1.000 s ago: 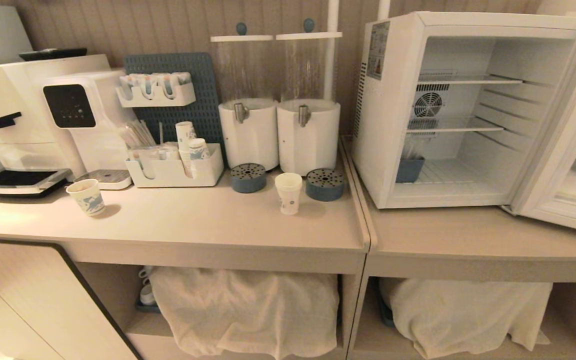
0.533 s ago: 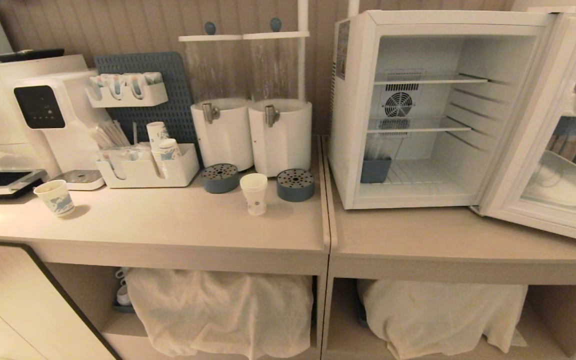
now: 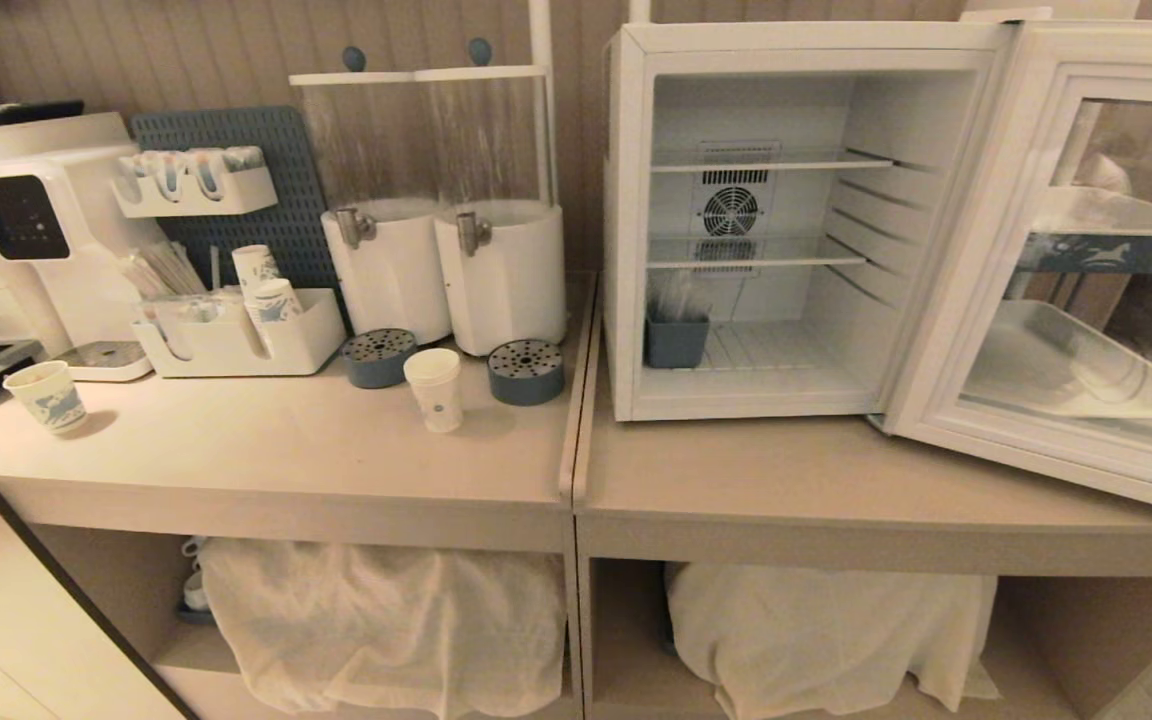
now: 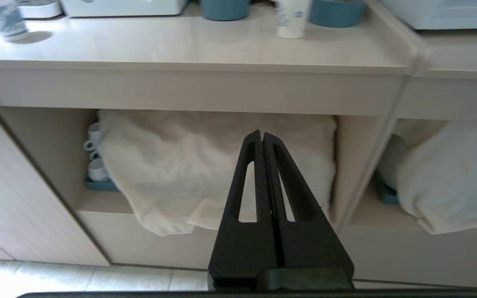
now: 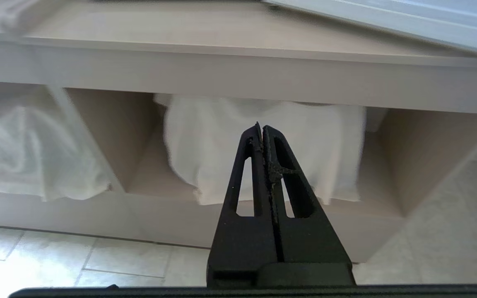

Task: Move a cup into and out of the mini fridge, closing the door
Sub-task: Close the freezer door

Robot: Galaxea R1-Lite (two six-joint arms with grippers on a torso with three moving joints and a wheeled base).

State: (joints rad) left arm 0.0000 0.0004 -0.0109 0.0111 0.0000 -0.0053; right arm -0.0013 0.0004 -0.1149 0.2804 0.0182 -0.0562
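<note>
- The left counter [image 3: 266, 460] carries the cup [image 3: 435, 389], a second cup [image 3: 47, 396] and two blue drip trays [image 3: 526, 371].
- The right counter [image 3: 786, 480] carries the mini fridge [image 3: 626, 220] (door [image 3: 1086, 250] swung open).

Left gripper [image 4: 262, 138] with fingers pressed together, holding nothing, low before counter front [image 4: 189, 89]. Behind tips, white cloth [image 4: 172, 165] covers open shelf, small white mugs [image 4: 93, 155] beside it. On counter top: cup [image 4: 291, 18] between two blue round stands [image 4: 336, 11], patterned cup [image 4: 3, 20] well apart.
</note>
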